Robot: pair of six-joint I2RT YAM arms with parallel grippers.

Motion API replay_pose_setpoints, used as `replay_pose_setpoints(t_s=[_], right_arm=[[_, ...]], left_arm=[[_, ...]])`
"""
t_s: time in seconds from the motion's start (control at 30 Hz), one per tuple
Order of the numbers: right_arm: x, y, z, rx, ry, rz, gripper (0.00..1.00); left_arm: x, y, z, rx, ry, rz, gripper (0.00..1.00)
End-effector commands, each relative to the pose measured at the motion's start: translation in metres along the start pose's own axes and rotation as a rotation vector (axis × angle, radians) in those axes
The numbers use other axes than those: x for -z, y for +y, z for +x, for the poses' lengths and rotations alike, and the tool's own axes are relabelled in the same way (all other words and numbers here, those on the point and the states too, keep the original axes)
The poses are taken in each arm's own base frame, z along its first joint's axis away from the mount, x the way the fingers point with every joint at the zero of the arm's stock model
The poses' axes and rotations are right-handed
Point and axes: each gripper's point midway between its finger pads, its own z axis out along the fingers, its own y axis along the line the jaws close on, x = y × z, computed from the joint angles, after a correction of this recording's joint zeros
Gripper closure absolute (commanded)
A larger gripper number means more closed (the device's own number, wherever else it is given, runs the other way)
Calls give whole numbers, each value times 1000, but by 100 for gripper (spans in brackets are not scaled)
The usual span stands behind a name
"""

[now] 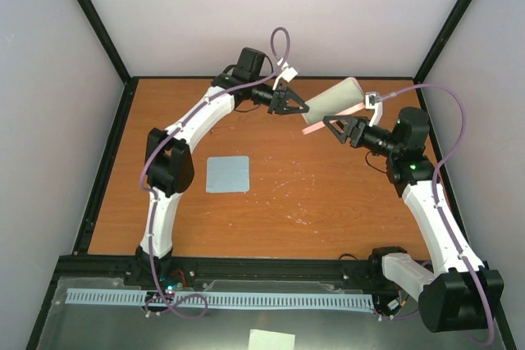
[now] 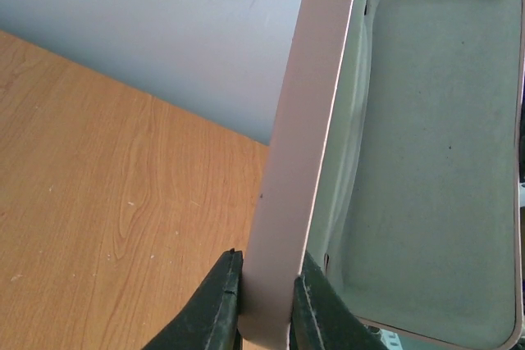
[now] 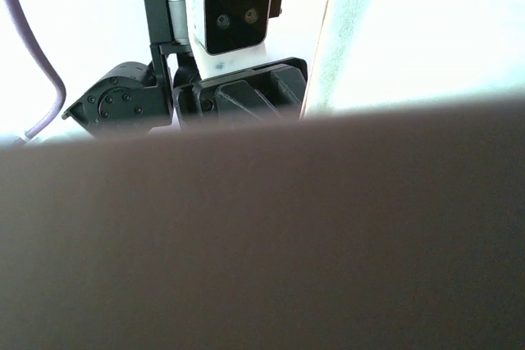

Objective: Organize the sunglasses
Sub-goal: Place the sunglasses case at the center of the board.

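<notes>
Honestly, I can't spot the sunglasses anywhere. The only place they could be is the half of the pink case [image 2: 435,161] that no camera looks into; the half I can see shows bare grey lining and nothing else.

The case is held open in the air over the far side of the worktop [image 1: 328,202], between the two arms. The left gripper [image 2: 267,297] has its jaws clenched on the thin pink edge of one half. The right gripper [image 1: 335,127] sits right up against the other half, and though its own camera is just a blur of case, those jaws are clamped too.

My guess on handling: the glasses are light, with skinny frames that bend easily and slick lenses that scratch. I'd pinch them at the bridge or right by a hinge, never across a lens or halfway down an arm.

The blue-grey cloth [image 1: 227,174] lies flat, well apart from both arms, so it isn't in the way. The real obstacle is that both arms are busy with the case.
</notes>
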Motion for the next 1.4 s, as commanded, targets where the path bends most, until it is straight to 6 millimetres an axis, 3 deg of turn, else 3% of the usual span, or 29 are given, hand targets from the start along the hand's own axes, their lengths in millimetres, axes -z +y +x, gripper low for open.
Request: replay_pose_setpoints(t_s=[0.0,0.1,0.2,0.23,0.43,0.57,0.67,0.8,0.97,1.37], right_arm=[[0,11,-1,24,1,-44,76],[0,2,2,3,7,1,44],[1,-9,8,-11,22,57,5],[2,-12,10,-14,29,79,2],[11,-30,24,-24,41,177,0],[28,-60,35,-60,43,365,0],[60,-91,42,-88,16,611,0],[87,-104,38,-100,-63,761,0],[83,-106,35,-105,-67,752,0],[66,-118,41,-103,10,720,0]], left_arm=[[2,-18,-30,-121,-37,19,100],[4,-18,-32,-147,-30,-32,100],[11,-9,-33,-186,-12,-128,100],[14,-6,-33,-196,-7,-163,100],[48,16,-35,-233,12,-331,100],[62,32,-31,-309,62,-462,100],[70,52,-16,-377,143,-572,100],[72,84,19,-448,298,-692,100],[67,113,53,-518,445,-775,100],[59,158,80,-533,517,-831,100]])
